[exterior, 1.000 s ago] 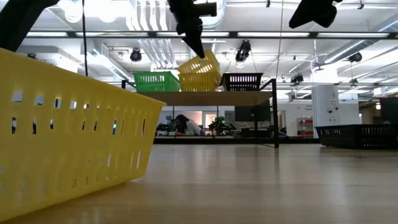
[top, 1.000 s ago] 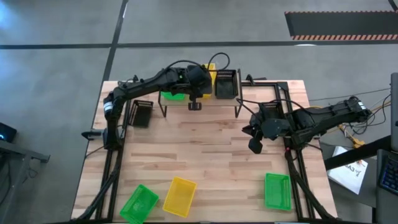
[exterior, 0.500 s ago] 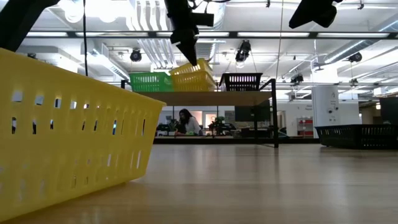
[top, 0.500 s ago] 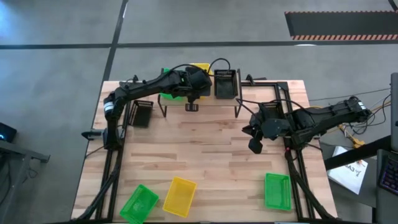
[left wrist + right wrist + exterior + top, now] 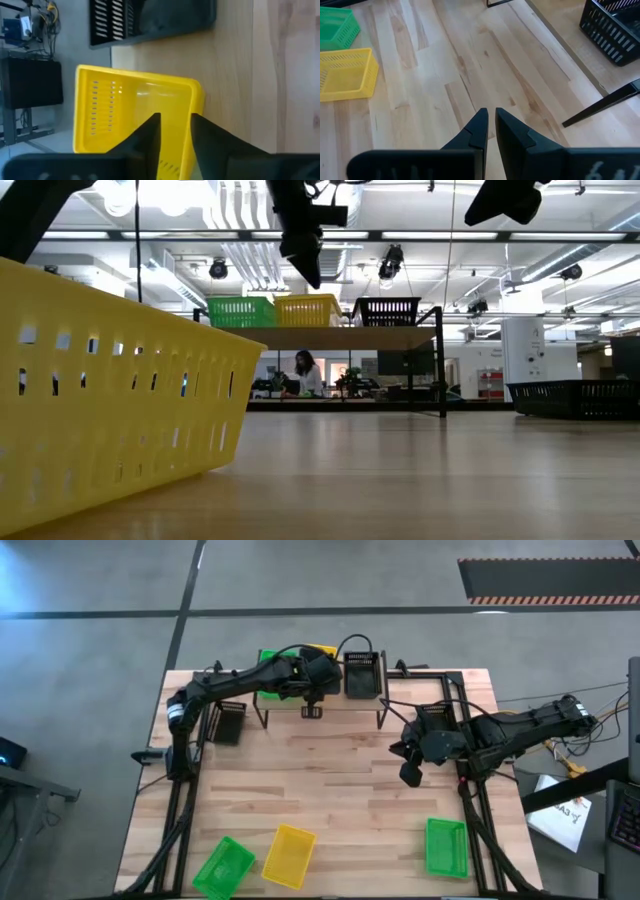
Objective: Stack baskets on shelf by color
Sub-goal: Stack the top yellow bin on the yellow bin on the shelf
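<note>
The shelf (image 5: 330, 337) carries a green basket (image 5: 240, 310), a yellow basket (image 5: 308, 310) and a black basket (image 5: 388, 311) in a row, each resting level on its bottom. My left gripper (image 5: 311, 280) hangs open just above the yellow basket (image 5: 130, 120). In the left wrist view one finger stands over the basket's inside and the other over its side wall (image 5: 192, 100). My right gripper (image 5: 491, 114) is shut and waits above the table's right part (image 5: 410, 776), holding nothing.
A green basket (image 5: 222, 865), a yellow basket (image 5: 289, 854) and another green basket (image 5: 446, 846) lie along the table's near edge. A black basket (image 5: 228, 723) sits left of the shelf. Bare wood lies mid-table. A person (image 5: 300, 370) shows in the room beyond.
My left gripper moved a little toward the table's left and far edge over the shelf. The yellow basket, tilted and lifted a second ago, came down and now sits level on the shelf between the green and black baskets, with the gripper above it.
</note>
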`<action>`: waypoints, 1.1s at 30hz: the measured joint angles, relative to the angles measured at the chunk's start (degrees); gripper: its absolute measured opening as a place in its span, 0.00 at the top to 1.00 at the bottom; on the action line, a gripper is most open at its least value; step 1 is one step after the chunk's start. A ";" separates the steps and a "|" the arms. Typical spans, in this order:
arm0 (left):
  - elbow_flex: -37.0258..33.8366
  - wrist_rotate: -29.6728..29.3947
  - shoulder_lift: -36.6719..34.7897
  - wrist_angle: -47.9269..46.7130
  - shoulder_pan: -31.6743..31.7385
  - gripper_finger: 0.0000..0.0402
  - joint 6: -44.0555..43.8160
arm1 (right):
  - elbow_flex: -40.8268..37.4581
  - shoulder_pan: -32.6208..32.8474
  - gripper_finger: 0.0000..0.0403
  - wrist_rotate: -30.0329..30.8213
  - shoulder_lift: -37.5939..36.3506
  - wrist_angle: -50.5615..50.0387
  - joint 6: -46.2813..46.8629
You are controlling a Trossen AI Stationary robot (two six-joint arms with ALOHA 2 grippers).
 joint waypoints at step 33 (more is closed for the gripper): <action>-2.20 12.19 0.09 -2.36 2.76 0.81 -6.49 | 0.00 0.00 0.93 -0.01 0.00 -0.02 -1.11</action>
